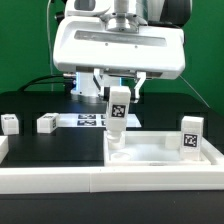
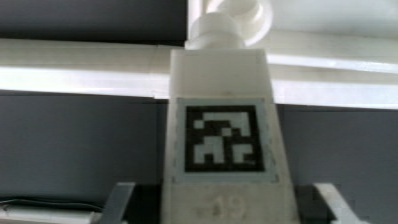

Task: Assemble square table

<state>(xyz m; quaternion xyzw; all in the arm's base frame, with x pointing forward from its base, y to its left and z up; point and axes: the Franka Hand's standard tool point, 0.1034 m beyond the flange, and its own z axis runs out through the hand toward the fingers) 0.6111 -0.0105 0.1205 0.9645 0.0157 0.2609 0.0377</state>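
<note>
Items, from the exterior view's left to its right:

1. Surface (image 1: pixel 55 148): black, bounded in front by a long white border rail (image 1: pixel 50 180).
2. First leg (image 1: pixel 10 123): small white tagged block, lying on the surface at the far left.
3. Second leg (image 1: pixel 46 124): the same kind, just beside the first and apart from it.
4. Marker board (image 1: pixel 88 121): flat and white with printed tags, lying on the surface between the second leg and the arm.
5. End effector (image 1: pixel 118 97): below the white wrist housing, with its two fingers closed partway onto the sides of the held leg (image 1: pixel 118 113). In the wrist view we see the fingers (image 2: pixel 125 205) pressed to either flank of the held leg (image 2: pixel 228 110), with the end effector (image 2: pixel 222 205) at the base.
6. Held leg: upright, tag facing the camera. Its lower end is at the tabletop's corner on the left side. We cannot tell whether it touches.
7. Tabletop (image 1: pixel 160 153): white square tray with a raised rim, resting on the surface right of centre.
8. Fourth leg (image 1: pixel 192 136): upright at the tabletop's right side, well apart from the held leg.
</note>
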